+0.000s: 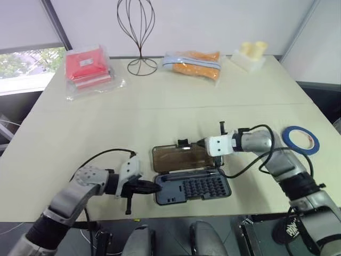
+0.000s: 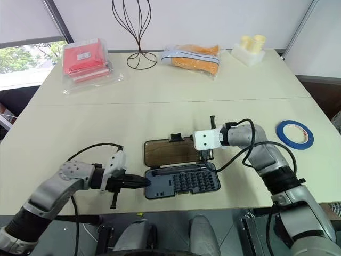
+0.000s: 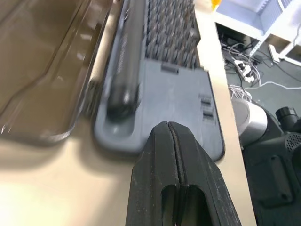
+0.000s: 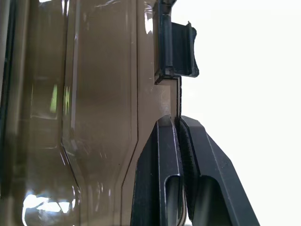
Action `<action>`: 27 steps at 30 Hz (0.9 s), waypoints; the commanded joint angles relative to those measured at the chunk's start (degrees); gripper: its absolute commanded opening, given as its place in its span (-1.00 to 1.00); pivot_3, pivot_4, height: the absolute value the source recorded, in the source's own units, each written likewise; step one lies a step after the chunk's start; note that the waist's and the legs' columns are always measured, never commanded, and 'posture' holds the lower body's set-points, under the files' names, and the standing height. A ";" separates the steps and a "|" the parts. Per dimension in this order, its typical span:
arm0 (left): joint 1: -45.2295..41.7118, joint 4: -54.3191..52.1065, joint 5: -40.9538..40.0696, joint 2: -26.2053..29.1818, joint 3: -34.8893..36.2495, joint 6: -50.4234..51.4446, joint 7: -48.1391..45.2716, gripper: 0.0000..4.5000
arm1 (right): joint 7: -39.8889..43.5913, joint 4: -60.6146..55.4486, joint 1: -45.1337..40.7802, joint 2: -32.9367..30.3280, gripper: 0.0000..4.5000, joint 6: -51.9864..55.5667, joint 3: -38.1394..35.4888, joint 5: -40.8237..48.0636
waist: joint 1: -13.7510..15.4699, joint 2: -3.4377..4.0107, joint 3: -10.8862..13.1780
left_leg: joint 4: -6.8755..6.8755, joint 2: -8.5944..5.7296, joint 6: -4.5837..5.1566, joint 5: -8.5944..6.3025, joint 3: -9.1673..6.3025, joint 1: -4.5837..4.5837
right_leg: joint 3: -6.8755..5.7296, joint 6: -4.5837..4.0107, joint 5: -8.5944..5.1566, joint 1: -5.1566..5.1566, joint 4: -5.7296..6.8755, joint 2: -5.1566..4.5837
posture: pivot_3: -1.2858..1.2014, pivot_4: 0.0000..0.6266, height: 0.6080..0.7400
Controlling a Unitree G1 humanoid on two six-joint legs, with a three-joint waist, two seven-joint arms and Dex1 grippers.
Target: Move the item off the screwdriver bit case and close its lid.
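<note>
One tape roll (image 1: 300, 140) beside table edge (image 1: 325, 114)

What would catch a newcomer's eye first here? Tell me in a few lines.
The open screwdriver bit case at the near edge of the table, its smoky lid lying flat behind it. The right gripper is shut on the lid's far edge beside the black latch tab, while the shut left gripper points at the case's left end. The roll of blue tape lies off to the right, clear of the case.
</note>
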 commanded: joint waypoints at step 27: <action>-27.60 37.15 6.11 -5.50 7.64 -4.50 1.17 -1.00 | -13.25 -18.48 7.10 0.56 -0.98 4.55 -6.97 -2.67 | 1.24 -0.17 0.45 | 0.15 -0.18 0.01 -0.01 0.09 -1.07 | -0.06 0.05 0.03 -0.92 -0.03 -0.02 | 0.03 -0.52 1.00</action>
